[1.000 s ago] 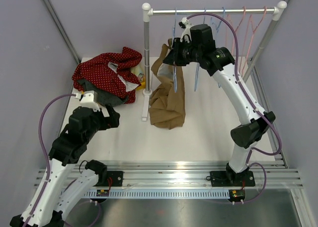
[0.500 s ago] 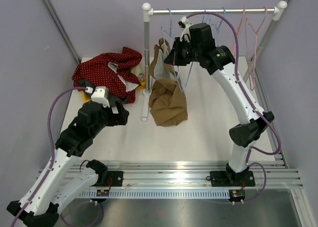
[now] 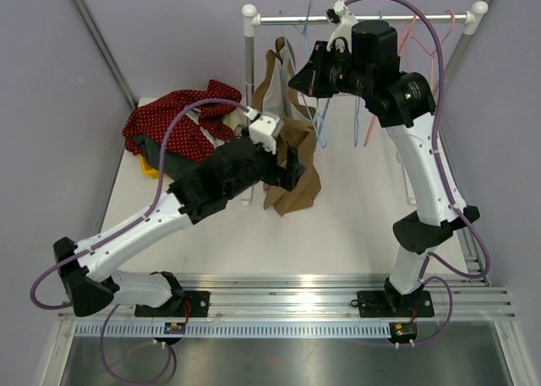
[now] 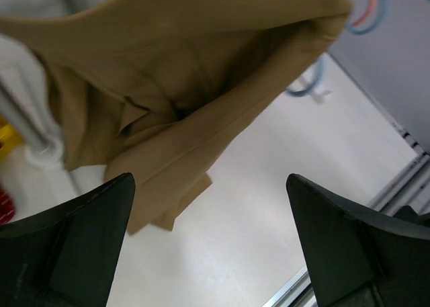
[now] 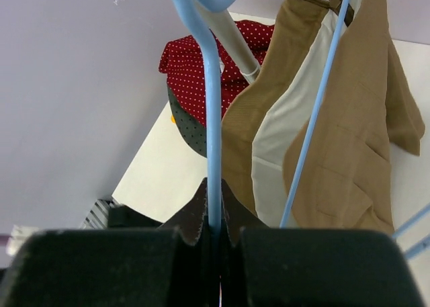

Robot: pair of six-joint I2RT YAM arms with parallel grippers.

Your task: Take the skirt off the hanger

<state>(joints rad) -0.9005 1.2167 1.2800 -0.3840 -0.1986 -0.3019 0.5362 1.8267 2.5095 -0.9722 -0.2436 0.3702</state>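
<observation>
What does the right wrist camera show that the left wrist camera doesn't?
Only the right wrist view shows the right gripper shut on the blue hanger, with the red dotted cloth heaped on the table beyond it. Only the left wrist view shows the left gripper, open with nothing between its fingers. Both views show the tan skirt hanging and the white table beneath it.

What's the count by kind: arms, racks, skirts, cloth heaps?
Arms: 2, left arm and right arm
Rack: 1
Tan skirt: 1
Red dotted cloth heap: 1
Total: 5
</observation>
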